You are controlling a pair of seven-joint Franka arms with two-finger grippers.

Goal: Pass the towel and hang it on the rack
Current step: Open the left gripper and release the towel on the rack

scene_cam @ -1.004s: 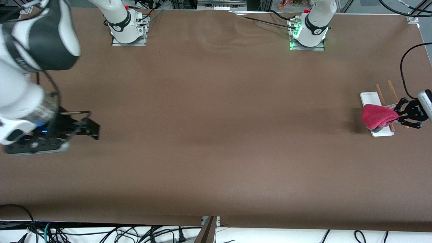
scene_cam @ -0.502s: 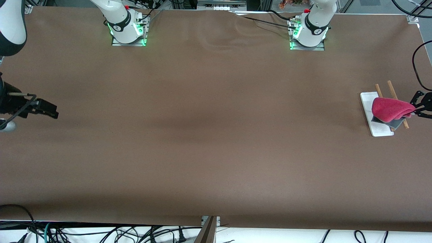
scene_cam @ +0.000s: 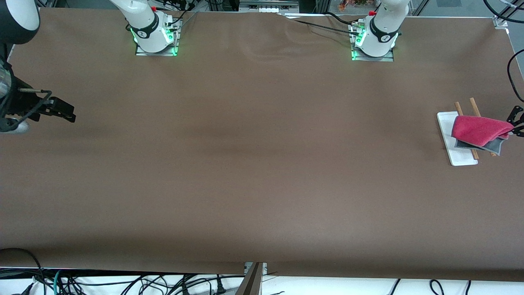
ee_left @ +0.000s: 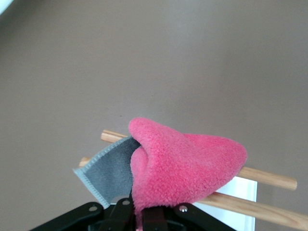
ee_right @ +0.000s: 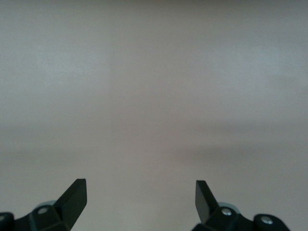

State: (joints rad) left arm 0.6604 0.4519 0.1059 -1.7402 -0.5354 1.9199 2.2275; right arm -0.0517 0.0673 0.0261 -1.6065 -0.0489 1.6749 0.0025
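Table first, brown and broad, filling the front view from one arm's end to the other. Both arm bases stand along its top edge with green lights glowing at their feet.

Next down in size, the right arm: it hangs out at its own end of the table, and the right gripper hovers over bare brown surface. Its wrist view shows the right gripper with the jaws spread wide, two dark fingertips well apart and only table between them. That arm is still moving.

Over at the left arm's end sits the rack, its flat white base on the table and two thin wooden rods running side by side above it. In the left wrist view the rack shows both rods passing under the cloth, with a corner of the white base below.

Smaller again, the towel, pink-red on top, draped across both rods, with a grey flap hanging out beneath it toward the front camera. Close up, the towel bulges over the rods with its grey, pale-edged underside folded out beside it.

Smallest in view, the left gripper, at the towel's edge by the table's end. From the wrist, the left gripper has its jaws narrowed onto the pink edge, pinching it.
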